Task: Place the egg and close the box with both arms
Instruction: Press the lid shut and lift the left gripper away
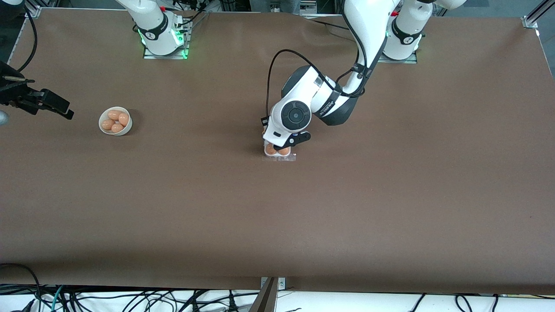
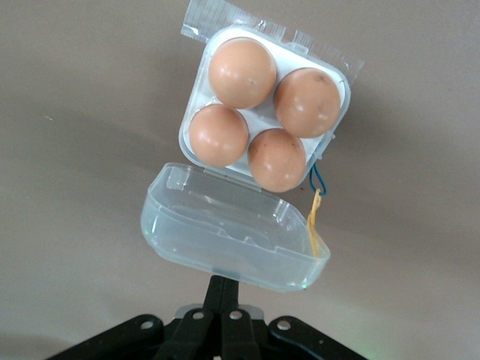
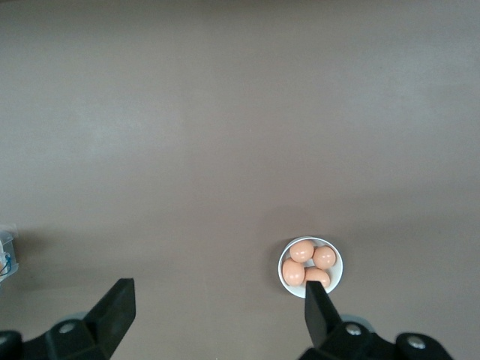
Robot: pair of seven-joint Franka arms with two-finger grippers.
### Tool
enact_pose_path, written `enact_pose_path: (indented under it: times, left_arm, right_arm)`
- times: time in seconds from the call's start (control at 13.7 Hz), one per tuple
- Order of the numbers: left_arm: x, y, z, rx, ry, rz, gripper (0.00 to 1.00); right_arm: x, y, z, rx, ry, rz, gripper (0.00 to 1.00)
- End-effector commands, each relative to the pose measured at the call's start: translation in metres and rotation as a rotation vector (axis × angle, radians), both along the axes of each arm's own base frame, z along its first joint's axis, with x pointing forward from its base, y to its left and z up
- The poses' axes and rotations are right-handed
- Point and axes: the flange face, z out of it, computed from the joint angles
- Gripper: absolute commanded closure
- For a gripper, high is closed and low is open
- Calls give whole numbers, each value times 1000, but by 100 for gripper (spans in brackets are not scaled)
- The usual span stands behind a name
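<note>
The box sits mid-table. In the left wrist view its white tray holds several orange-brown eggs, one in each cell. The clear lid is hinged open and stands partly raised. My left gripper is shut, its joined fingertips touching the lid's free edge; in the front view it hangs low over the box. My right gripper waits open and empty above the table at the right arm's end.
A round white bowl holding several more eggs stands toward the right arm's end of the table; it also shows in the right wrist view. Bare brown tabletop surrounds the box.
</note>
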Motion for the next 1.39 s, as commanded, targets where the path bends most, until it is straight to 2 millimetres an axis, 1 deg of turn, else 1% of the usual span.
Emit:
enact_pose_path:
  times: [0.0,0.07,0.22,0.36,0.51,0.58,0.66,0.73,0.8,0.88,0.95,1.02,1.09,1.24,1.31]
  left_arm:
    - [11,-2,-4,-10,-29,-30,98]
    - [15,-2,-3,-18,-51,-19,98]
    - [27,5,0,-24,-88,3,98]
    - [41,11,16,-33,-122,20,98]
    - [59,26,36,-43,-148,49,95]
    - [68,37,42,-26,-164,55,91]
    - [78,50,58,10,-203,44,84]
    - [86,62,79,55,-254,24,73]
    - [95,78,101,101,-307,16,59]
    - [108,103,126,125,-353,26,46]
    - [117,126,146,119,-368,3,39]
    - [125,155,164,100,-364,-40,33]
    - [133,186,175,89,-341,-75,30]
    - [144,247,214,51,-355,-122,27]
    - [152,276,224,42,-357,-134,26]
  right_arm:
    - [-2,-1,1,-14,-6,11,0]
    - [-2,-1,1,-14,-6,11,0]
    - [-2,-1,0,-12,-5,11,0]
    - [-2,-1,1,-12,-6,10,0]
    - [-2,-1,1,-14,-6,11,0]
    - [-2,-1,1,-12,-6,10,0]
    - [-2,-1,1,-14,-6,11,0]
    - [-2,-1,1,-12,-6,10,0]
    - [-2,-1,1,-14,-6,11,0]
    - [-2,-1,1,-12,-6,10,0]
    - [-2,-1,1,-14,-6,11,0]
    - [-2,-1,1,-14,-6,11,0]
    - [-2,-1,1,-14,-6,11,0]
    - [-2,-1,1,-12,-6,10,0]
    - [-2,-1,1,-14,-6,11,0]
